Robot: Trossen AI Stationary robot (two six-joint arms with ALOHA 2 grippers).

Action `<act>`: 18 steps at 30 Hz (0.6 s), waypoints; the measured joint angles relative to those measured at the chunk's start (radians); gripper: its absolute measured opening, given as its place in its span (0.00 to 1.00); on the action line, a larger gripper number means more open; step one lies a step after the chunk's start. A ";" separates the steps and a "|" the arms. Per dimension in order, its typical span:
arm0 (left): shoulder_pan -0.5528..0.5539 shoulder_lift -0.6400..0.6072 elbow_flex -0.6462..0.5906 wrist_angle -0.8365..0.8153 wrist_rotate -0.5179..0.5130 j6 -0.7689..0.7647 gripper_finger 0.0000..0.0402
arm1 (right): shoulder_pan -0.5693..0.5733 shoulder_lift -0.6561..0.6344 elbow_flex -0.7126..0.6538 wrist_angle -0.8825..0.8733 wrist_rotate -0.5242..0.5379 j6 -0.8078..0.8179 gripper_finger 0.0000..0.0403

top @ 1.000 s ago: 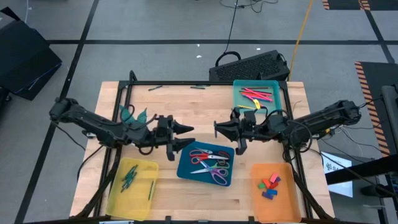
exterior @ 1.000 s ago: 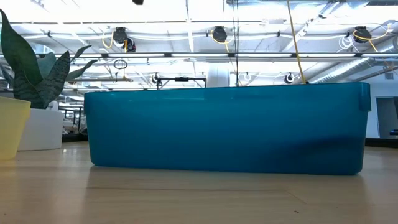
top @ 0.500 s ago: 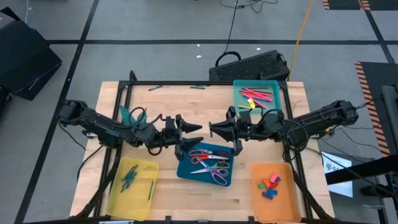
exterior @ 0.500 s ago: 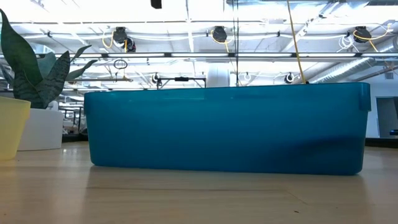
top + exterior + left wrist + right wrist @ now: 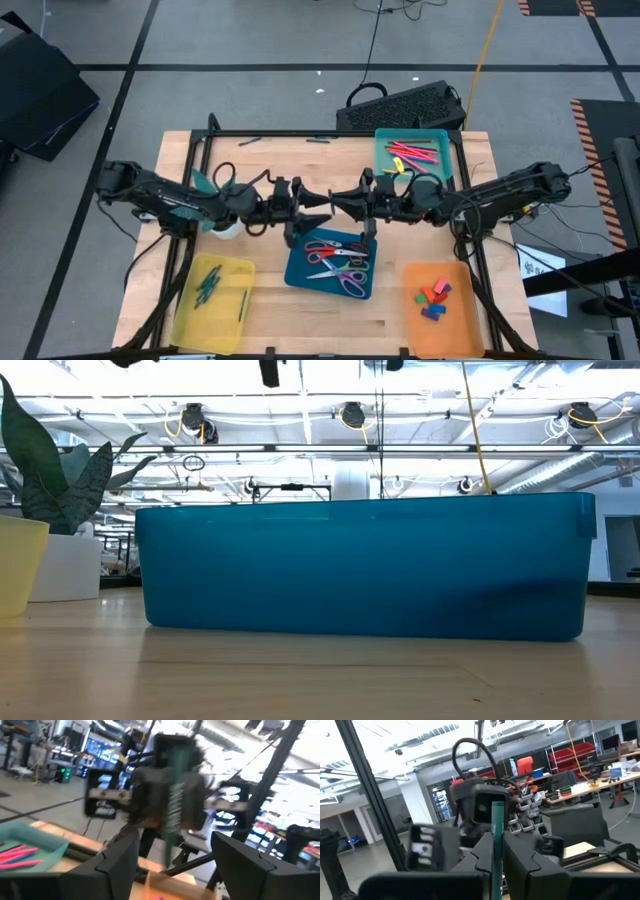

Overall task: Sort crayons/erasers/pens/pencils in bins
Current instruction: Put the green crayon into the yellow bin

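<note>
Going left to right: the yellow bin (image 5: 213, 288) at the near left has dark green sticks in it. Above the dark blue bin (image 5: 330, 264) with the scissors (image 5: 338, 266), the left gripper (image 5: 318, 197) and right gripper (image 5: 334, 199) meet tip to tip – looks like a handoff. The right gripper's jaws are clamped on a green pencil (image 5: 497, 847); the left's stand apart around it (image 5: 171, 805). Far right, the teal bin (image 5: 412, 153) holds pink sticks. The erasers (image 5: 432, 297) sit in the orange bin (image 5: 440, 310), near right – already sorted, I'd guess.
</note>
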 joint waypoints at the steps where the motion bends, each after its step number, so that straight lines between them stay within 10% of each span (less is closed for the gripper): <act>1: 0.003 0.006 0.000 -0.004 0.001 -0.003 0.61 | -0.004 0.006 0.000 0.004 0.000 -0.002 0.04; 18: 0.010 0.028 0.000 -0.016 0.039 0.027 0.12 | -0.020 0.069 0.000 0.064 -0.011 0.011 0.04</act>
